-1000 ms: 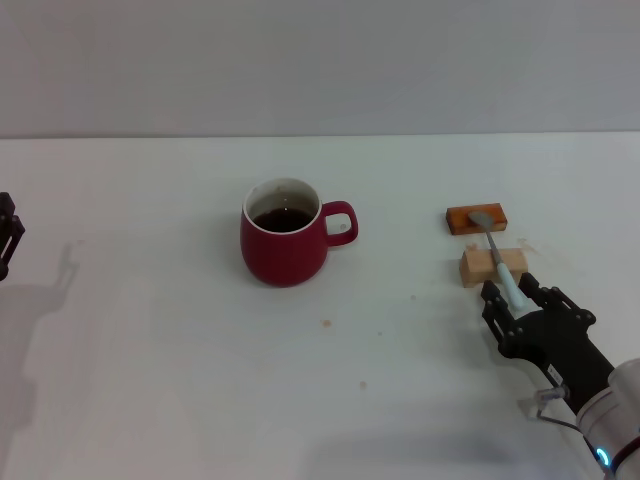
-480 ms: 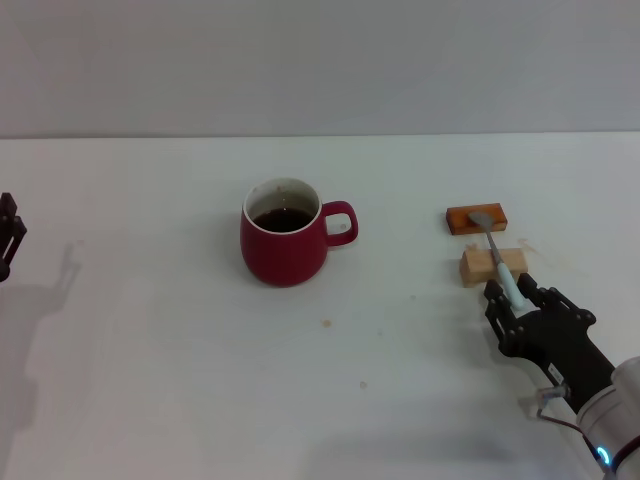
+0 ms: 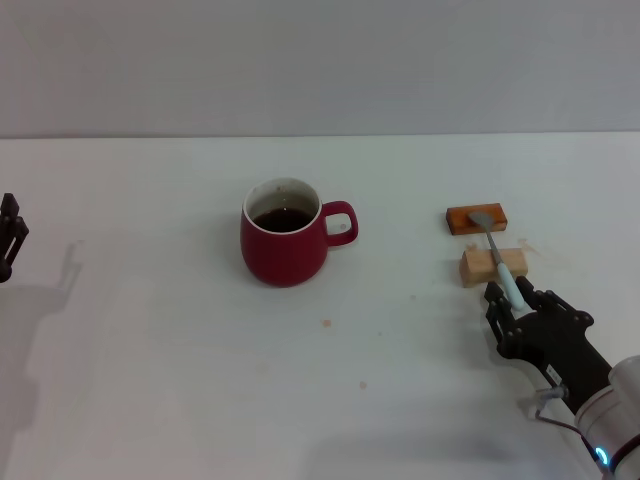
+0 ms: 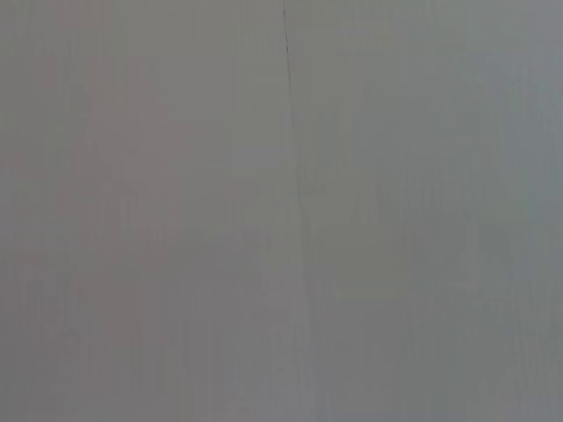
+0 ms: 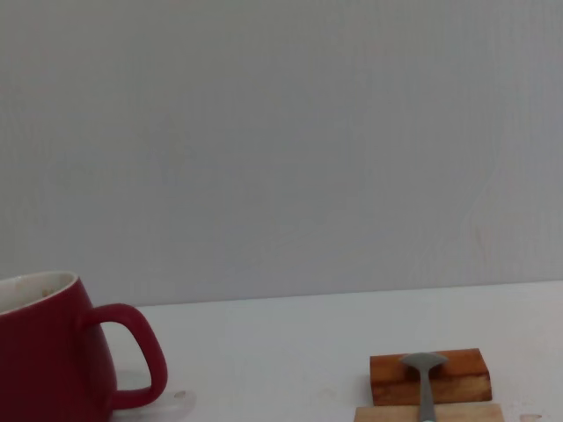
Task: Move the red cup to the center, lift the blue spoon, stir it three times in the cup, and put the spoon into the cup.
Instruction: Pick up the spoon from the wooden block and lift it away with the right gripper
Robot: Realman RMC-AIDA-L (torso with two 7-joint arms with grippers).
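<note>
Right gripper (image 3: pixel 512 303), fingers flanking the pale-blue handle end of the blue spoon (image 3: pixel 499 260), though whether closed on it can't be told. Barely shifted over the last second, only settling a touch nearer the robot; grasp probably forming, lift not yet begun. Left gripper (image 3: pixel 8 236) parked at the table's far left edge. Red cup (image 3: pixel 285 243) already near the center, dark liquid inside, handle toward the spoon. Spoon bridging pale wooden block (image 3: pixel 492 265) and orange-brown block (image 3: pixel 476 218), unmoved.
</note>
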